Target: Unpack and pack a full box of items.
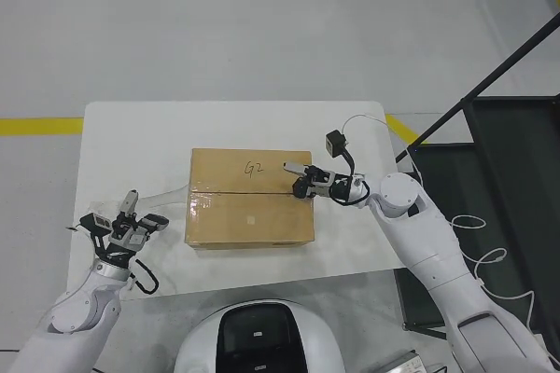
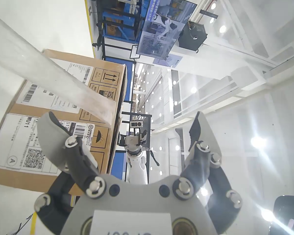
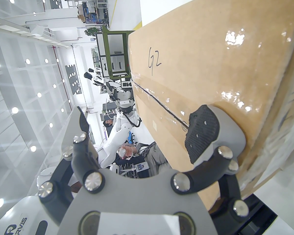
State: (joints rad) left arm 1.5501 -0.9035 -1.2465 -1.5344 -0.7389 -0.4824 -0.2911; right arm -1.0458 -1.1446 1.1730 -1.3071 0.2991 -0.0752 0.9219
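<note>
A closed cardboard box (image 1: pixel 250 198) marked "G2" stands in the middle of the white table (image 1: pixel 131 140); its label side (image 2: pixel 54 113) faces the left arm. A strip of clear tape (image 1: pixel 165 197) runs off the box's left end, and its loose end (image 2: pixel 98 106) hangs beside one finger (image 2: pixel 51 133) of my left gripper (image 2: pixel 122 123). That gripper (image 1: pixel 142 211) is open, left of the box and holding nothing. My right gripper (image 1: pixel 295 180) is open at the box's right end, one pad (image 3: pixel 202 133) lying on the top (image 3: pixel 210 57) beside the centre seam (image 3: pixel 159 101).
A dark metal frame with steps (image 1: pixel 504 177) stands just off the table's right side. Bare table lies behind the box and to its left. The front table edge (image 1: pixel 261 284) runs close to the box.
</note>
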